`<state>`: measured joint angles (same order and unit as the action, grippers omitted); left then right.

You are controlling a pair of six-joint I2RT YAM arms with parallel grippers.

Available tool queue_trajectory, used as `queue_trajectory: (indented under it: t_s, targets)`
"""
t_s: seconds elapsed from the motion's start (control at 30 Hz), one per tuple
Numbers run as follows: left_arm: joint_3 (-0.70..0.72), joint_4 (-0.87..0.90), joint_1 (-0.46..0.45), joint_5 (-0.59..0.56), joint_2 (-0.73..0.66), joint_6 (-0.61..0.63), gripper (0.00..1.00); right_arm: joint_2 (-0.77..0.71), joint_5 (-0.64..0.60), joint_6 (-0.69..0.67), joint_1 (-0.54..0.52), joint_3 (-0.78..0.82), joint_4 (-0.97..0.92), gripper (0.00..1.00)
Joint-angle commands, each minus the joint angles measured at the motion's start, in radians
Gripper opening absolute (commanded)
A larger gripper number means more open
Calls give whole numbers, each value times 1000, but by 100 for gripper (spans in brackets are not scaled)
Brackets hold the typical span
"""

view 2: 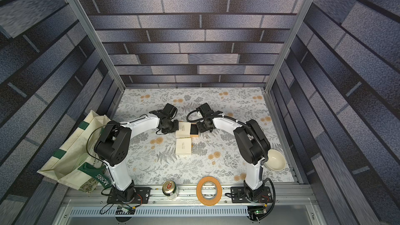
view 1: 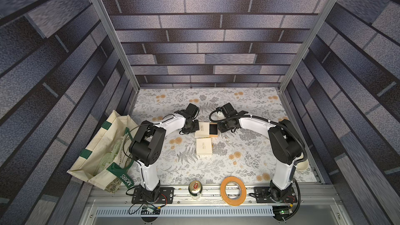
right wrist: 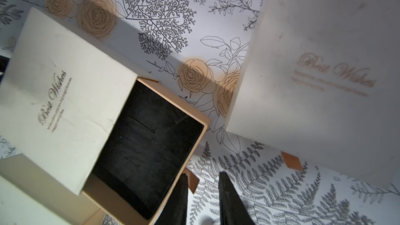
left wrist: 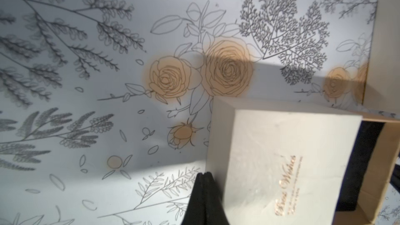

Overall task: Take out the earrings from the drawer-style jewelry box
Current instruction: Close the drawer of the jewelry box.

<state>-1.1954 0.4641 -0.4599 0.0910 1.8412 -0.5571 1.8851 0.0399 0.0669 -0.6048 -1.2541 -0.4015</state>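
left gripper (left wrist: pixel 203 173), pinched shut on nothing, just beside the jewelry box sleeve (left wrist: pixel 281 159); right gripper (right wrist: pixel 203 175), slightly parted, empty, beside the open drawer (right wrist: pixel 149 148).

Shows the left gripper (left wrist: pixel 204 173), fingers pressed together, at the corner of the cream jewelry box (left wrist: pixel 281 159); reveals its drawer (left wrist: pixel 365 169) slid out, black-lined.

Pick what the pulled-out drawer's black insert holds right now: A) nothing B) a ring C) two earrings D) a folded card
A: in the right wrist view the drawer shows only bare black lining with empty slots, and no metal glints on it.
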Motion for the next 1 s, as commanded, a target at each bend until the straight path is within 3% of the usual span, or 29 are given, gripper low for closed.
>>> queue_trajectory:
  t_s: [0.0,0.97]
  targets:
    - [-15,8,-4,-14,-11,0,0,26,28,4,-10,-24,-8,27]
    - [-13,-21,-36,13,-2,-6,0,119,127,37,-95,-124,27,28]
